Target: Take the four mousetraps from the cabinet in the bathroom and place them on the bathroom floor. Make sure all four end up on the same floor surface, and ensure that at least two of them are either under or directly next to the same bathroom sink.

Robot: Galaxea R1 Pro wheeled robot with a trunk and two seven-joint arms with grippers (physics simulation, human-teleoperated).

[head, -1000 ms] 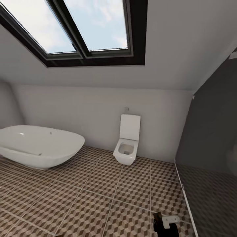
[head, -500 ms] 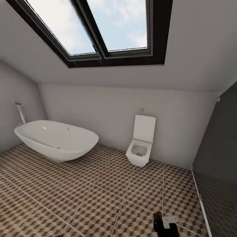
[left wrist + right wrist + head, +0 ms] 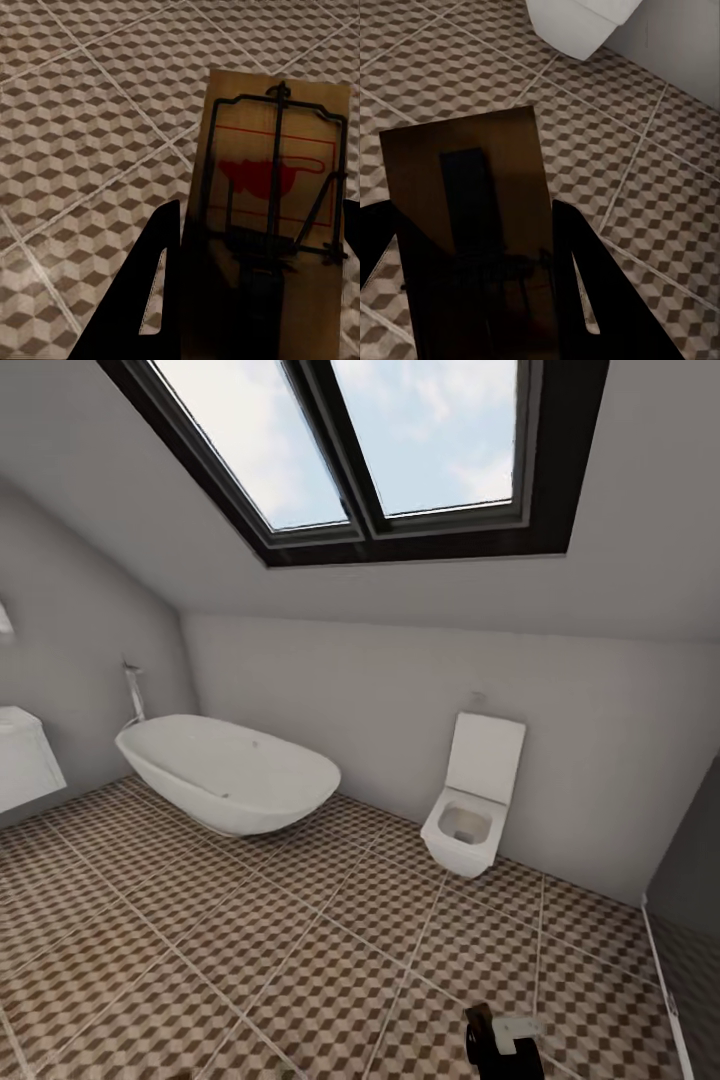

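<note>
The left gripper (image 3: 259, 300) holds a mousetrap (image 3: 274, 180), wire side up, above the bathroom floor (image 3: 82, 112). The right gripper (image 3: 472, 300) holds another mousetrap (image 3: 472, 217), plain side up. A white toilet (image 3: 470, 810) stands at the right of the head view, a bathtub (image 3: 230, 770) at the left.

Wooden mousetrap (image 3: 270, 202), dark wire; seemingly glossy bathtub (image 3: 230, 772).

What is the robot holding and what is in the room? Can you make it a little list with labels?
left gripper: shut on a mousetrap, wire side showing
right gripper: shut on a second mousetrap, plain side showing
floor: brown and beige cube tiles
bathtub: white, standing at the left
toilet: white, on the back wall
skylight: above, blue sky
vanity unit: white, far left edge
</note>
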